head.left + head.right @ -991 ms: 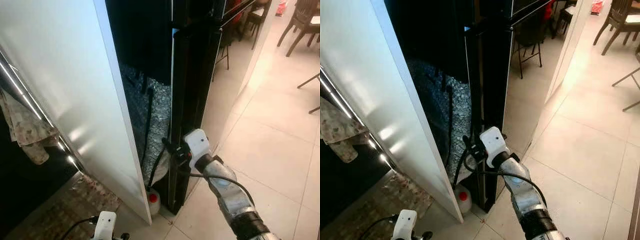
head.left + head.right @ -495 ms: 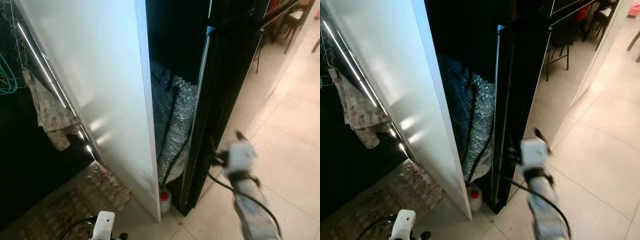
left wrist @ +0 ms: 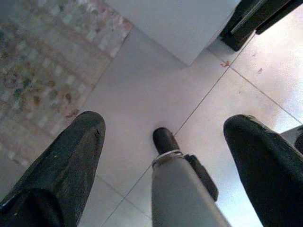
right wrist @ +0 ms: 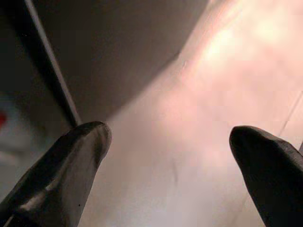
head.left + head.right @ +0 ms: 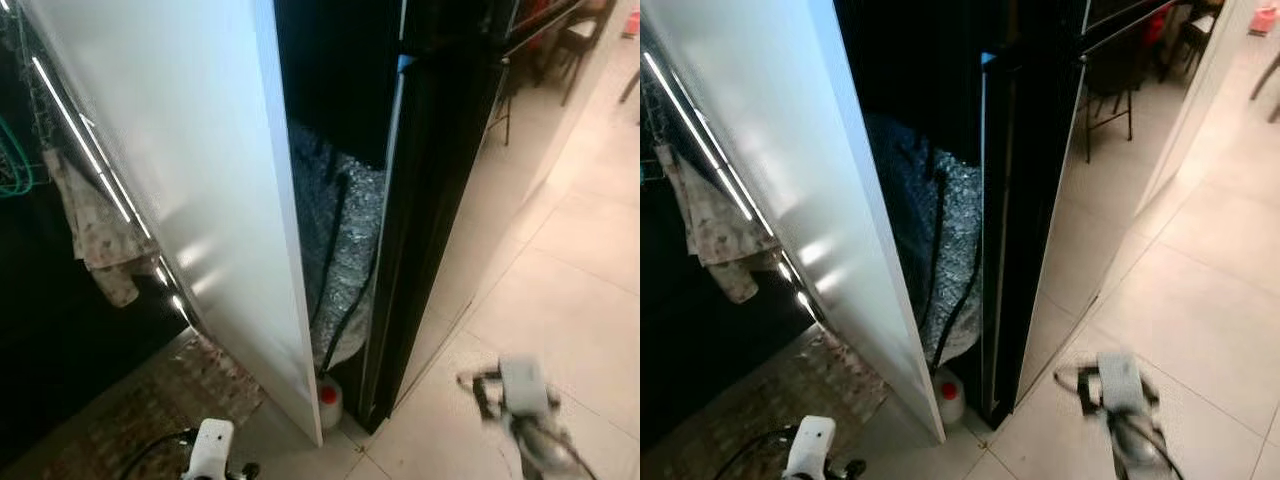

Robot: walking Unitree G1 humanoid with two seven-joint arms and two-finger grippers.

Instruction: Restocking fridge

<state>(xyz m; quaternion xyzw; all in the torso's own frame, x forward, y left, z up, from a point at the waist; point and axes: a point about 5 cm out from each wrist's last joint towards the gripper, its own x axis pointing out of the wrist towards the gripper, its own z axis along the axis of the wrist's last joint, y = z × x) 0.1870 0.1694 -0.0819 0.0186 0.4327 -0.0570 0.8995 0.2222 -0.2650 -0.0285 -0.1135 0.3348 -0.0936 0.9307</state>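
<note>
The black fridge (image 5: 430,200) stands on the tiled floor (image 5: 580,300), beside a white panel (image 5: 180,180). The right end effector (image 4: 170,156), blurred, hangs spread wide and empty near its base. The left end effector (image 3: 165,142) also gapes wide. No readable writing.

Narrow gap between white door (image 5: 190,190) and black panel (image 5: 420,200), floor there blocked by red-capped bottle (image 5: 329,400).

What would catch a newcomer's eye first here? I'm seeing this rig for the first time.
The tall white panel leaning across the left, with the glossy black fridge beside it. In the dark gap between them hang silver foil and a cable, above a red-capped bottle on the floor. The right gripper hangs blurred, open, over the tiles.
</note>
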